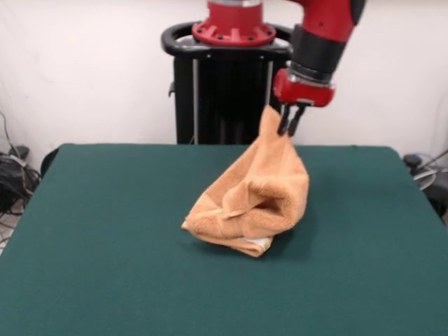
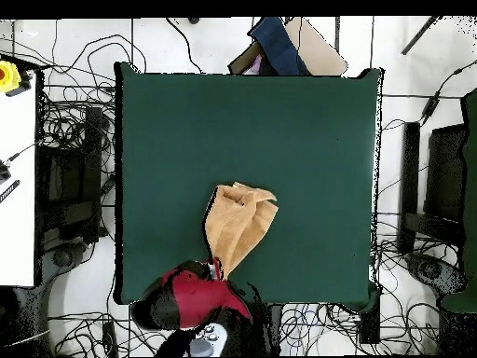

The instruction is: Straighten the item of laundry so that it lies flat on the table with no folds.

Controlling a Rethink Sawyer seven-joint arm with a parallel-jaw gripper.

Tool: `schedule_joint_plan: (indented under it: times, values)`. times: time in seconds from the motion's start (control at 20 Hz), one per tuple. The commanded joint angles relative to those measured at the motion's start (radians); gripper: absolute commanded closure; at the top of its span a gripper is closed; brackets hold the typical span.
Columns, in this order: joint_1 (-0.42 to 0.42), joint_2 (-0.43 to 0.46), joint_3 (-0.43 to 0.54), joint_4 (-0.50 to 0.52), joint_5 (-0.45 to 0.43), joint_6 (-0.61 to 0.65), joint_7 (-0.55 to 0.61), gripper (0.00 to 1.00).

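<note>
A: Where is your towel (image 1: 255, 199) at this moment?

B: In the front view you see it a little right of the frame's centre, hanging as a bunched cone. Its top corner is raised toward the upper middle of the frame, and its lower mass rests in folds on the green table (image 1: 105, 245).

A: And the gripper (image 1: 290, 126)?

B: Your gripper sits in the upper right of centre, below the red wrist. Its two dark fingers (image 1: 283, 120) are pinched together on the towel's raised corner, so the jaws are closed on cloth.

A: What does the overhead view give you?

B: There the towel (image 2: 239, 227) lies just below the frame's centre, narrowing toward the bottom, where the red arm (image 2: 196, 294) covers its tip. A small pale edge shows under the towel's lower fold in the front view; you cannot tell what it is.
</note>
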Motion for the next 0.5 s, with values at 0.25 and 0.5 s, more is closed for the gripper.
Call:
schedule_joint_plan:
  times: [0.25,0.5]
  values:
    - [-0.055,-0.112,-0.089,-0.108,0.025,0.192,0.102,1.00]
    - [-0.259,-0.161,0.046,-0.176,-0.044,0.246,-0.049,1.00]
